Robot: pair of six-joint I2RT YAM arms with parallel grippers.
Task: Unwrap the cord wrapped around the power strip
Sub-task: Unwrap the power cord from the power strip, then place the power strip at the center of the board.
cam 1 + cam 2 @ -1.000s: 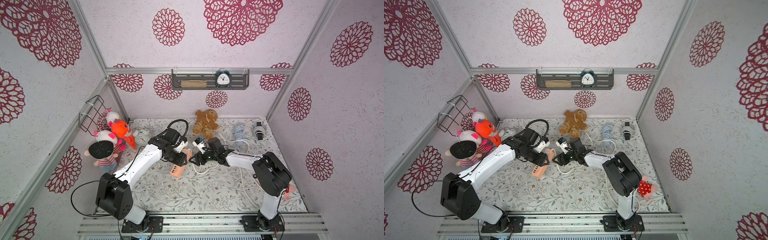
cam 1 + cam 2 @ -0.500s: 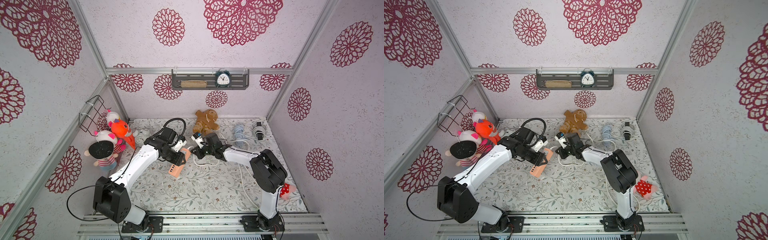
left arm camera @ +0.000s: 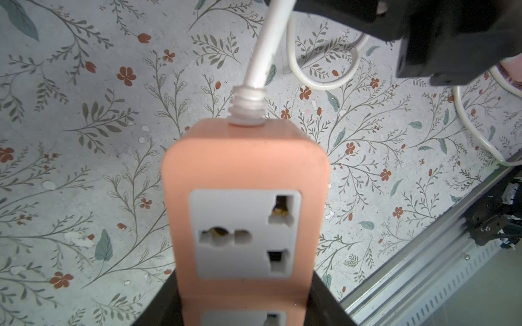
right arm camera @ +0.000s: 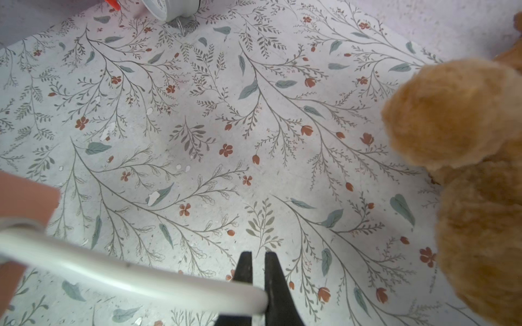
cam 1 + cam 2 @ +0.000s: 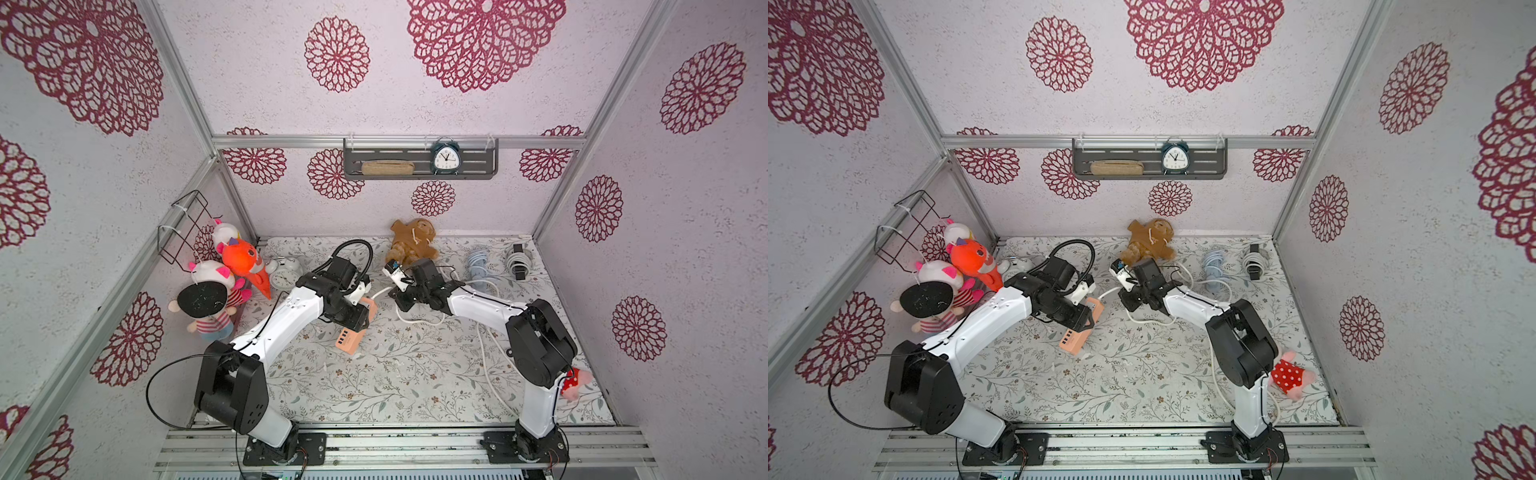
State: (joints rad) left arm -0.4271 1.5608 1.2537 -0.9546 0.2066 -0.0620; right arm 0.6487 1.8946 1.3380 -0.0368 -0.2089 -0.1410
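The salmon power strip (image 5: 350, 340) (image 5: 1072, 340) is held tilted above the table, and my left gripper (image 5: 358, 320) (image 5: 1086, 318) is shut on its sides. The left wrist view shows the power strip (image 3: 245, 172) between the black fingers (image 3: 158, 310), with my left gripper (image 3: 245, 299) round it. The white cord (image 3: 265, 48) leaves its top end. My right gripper (image 5: 400, 297) (image 5: 1128, 300) is shut on the cord (image 5: 379, 293) close to the strip. In the right wrist view the cord (image 4: 127, 271) ends between the narrow jaws of my right gripper (image 4: 257, 266). The rest of the cord (image 5: 420, 322) lies loose on the table.
A brown teddy bear (image 5: 412, 242) (image 4: 466, 169) lies just behind the right gripper. A white alarm clock (image 5: 285, 272) and several plush toys (image 5: 239, 262) stand at the left wall. A blue cord bundle (image 5: 478, 262), a strapped white coil (image 5: 517, 259) and a red dotted plush (image 5: 575, 380) are on the right.
My right gripper has shut on the cord and moved a little toward the back wall. The left gripper and the power strip have hardly moved.
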